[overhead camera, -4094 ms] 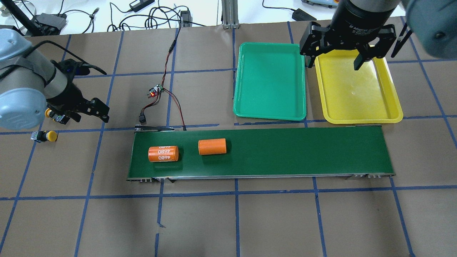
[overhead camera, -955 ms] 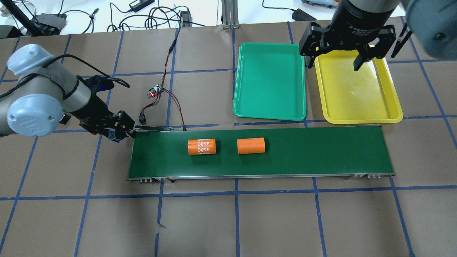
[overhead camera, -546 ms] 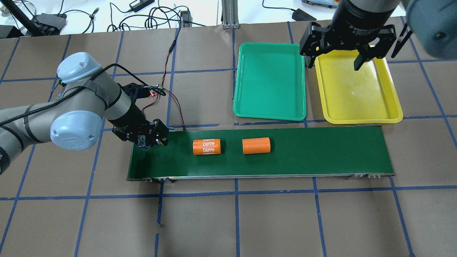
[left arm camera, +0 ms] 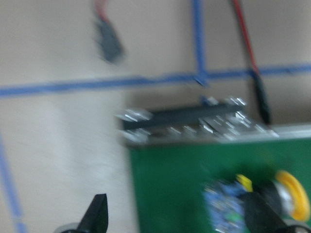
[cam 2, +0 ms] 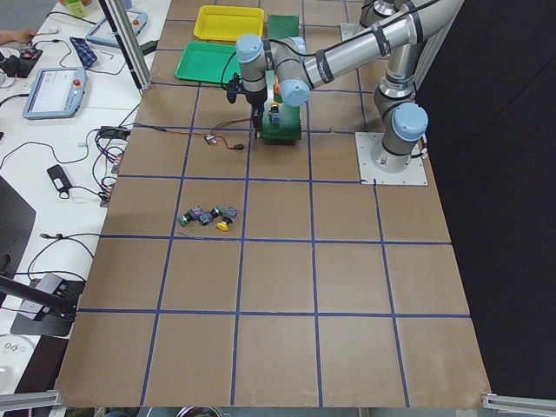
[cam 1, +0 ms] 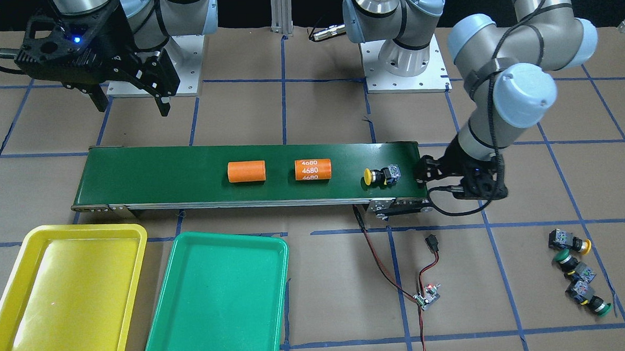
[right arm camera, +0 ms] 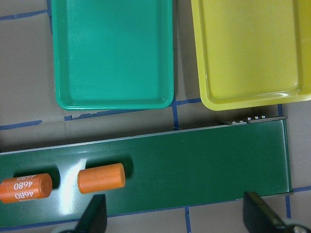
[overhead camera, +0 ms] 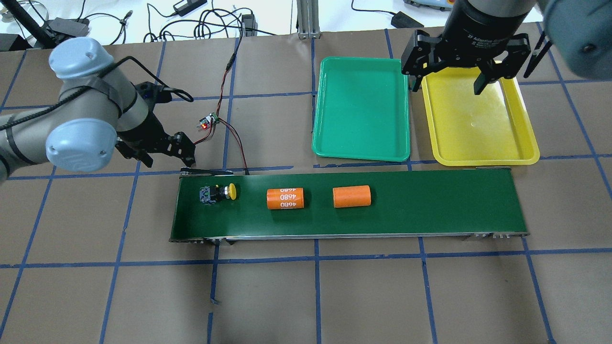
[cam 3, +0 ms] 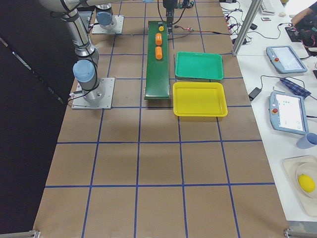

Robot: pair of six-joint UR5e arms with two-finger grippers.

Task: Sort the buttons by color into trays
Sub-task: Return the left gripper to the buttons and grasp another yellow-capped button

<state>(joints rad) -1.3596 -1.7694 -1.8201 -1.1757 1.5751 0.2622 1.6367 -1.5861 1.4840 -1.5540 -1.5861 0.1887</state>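
Left pincer (overhead camera: 169, 160) has just dropped the yellow button (overhead camera: 219, 193) on the conveyor belt (overhead camera: 430, 205), at the end by the left arm, then backed off empty with jaws apart. One's on its way! Right pincer (overhead camera: 447, 88) waits spread wide over the belt. Left wrist view's a blur, and the other three buttons (cam 1: 574, 268) only show from the front and the left.

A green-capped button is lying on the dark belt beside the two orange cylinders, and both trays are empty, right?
Not quite. The button on the belt has a yellow cap, not a green one, as the overhead exterior view shows. The rest holds: it lies beside the marked orange cylinder and the plain orange cylinder, and the green tray and yellow tray are empty.
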